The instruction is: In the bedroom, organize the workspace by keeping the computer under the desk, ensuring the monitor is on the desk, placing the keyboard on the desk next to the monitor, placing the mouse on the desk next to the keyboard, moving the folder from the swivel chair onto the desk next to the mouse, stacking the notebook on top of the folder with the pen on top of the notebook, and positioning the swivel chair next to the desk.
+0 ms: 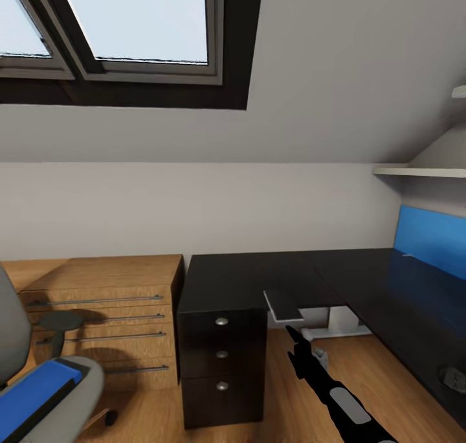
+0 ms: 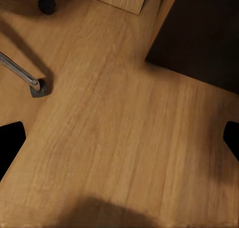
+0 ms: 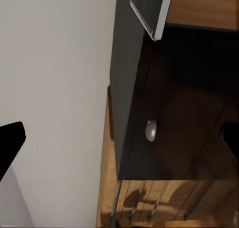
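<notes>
Black and glossy, the desk (image 1: 259, 275) runs along the wall and turns down the right side, with its three-knob drawer unit (image 1: 222, 352) standing on the wood floor (image 2: 124, 138) beside a light wooden cabinet (image 1: 103, 301). In the head view the right gripper (image 1: 289, 332) reaches up towards the desk's inner corner. A flat dark grey slab with a pale rim, seemingly the notebook (image 1: 283, 304), sits just beyond its tip, partly over the black top and partly past the edge above the white leg (image 1: 336, 317). The right wrist view shows this slab (image 3: 152, 11) near the camera, above the drawer unit. There the two fingers (image 3: 10, 138) stand spread wide with nothing between them, and whether the slab touches the gripper is unclear. The left gripper (image 2: 121, 138) hangs over bare floor near a castor (image 2: 40, 87), its fingers likewise released and holding nothing. At lower left the chair (image 1: 90, 378) carries the blue folder (image 1: 39, 381) on its seat, well apart from the desk. A blue panel (image 1: 430, 236) lines the wall behind the desk's right wing.
</notes>
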Tool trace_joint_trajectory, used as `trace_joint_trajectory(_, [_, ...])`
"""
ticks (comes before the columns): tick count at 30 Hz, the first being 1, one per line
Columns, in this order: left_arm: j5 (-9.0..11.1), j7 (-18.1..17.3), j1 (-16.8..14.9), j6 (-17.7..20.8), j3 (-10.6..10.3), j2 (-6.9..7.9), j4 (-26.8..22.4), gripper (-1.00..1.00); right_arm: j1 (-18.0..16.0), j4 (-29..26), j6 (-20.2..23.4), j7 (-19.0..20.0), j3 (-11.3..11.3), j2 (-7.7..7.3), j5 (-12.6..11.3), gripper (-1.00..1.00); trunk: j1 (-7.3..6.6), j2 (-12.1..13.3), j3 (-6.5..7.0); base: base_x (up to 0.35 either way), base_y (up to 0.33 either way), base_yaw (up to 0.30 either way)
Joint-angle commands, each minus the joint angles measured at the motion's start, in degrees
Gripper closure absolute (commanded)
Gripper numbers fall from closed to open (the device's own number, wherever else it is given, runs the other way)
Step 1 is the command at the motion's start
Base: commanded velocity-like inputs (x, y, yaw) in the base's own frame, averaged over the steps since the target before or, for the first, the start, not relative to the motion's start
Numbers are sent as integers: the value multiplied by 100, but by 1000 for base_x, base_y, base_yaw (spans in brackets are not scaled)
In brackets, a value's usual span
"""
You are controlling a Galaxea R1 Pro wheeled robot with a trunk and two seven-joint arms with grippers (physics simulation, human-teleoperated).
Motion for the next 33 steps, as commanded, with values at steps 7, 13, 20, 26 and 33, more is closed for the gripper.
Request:
trace_joint_trajectory(7, [41,-24,-4,-18,-17,-1,6,-100,-4,8,-14,19,36,-4,-33,-100,-3,-4,-7,-248,0,0])
trace_joint_trajectory(13, [34,-24,-4,-18,-20,-1,6,-100,-4,159,-31,21,43,-4,-13,-100,-3,-4,-7,-214,0,0])
trace_joint_trajectory(20, [33,-24,-4,-18,-21,-1,6,-100,-4,626,-48,19,46,-6,-1,-100,-3,-4,-7,-43,0,0])
trace_joint_trajectory(26, [33,-22,-4,-18,-22,-1,6,-100,-2,1250,-528,20,75,-21,58,-100,-47,76,29,-6,0,0])
trace_joint_trajectory(33, [40,-16,-4,-18,-22,-1,6,-100,-1,2000,-1475,16,95,-23,418,-100,-201,357,155,0,0,0])
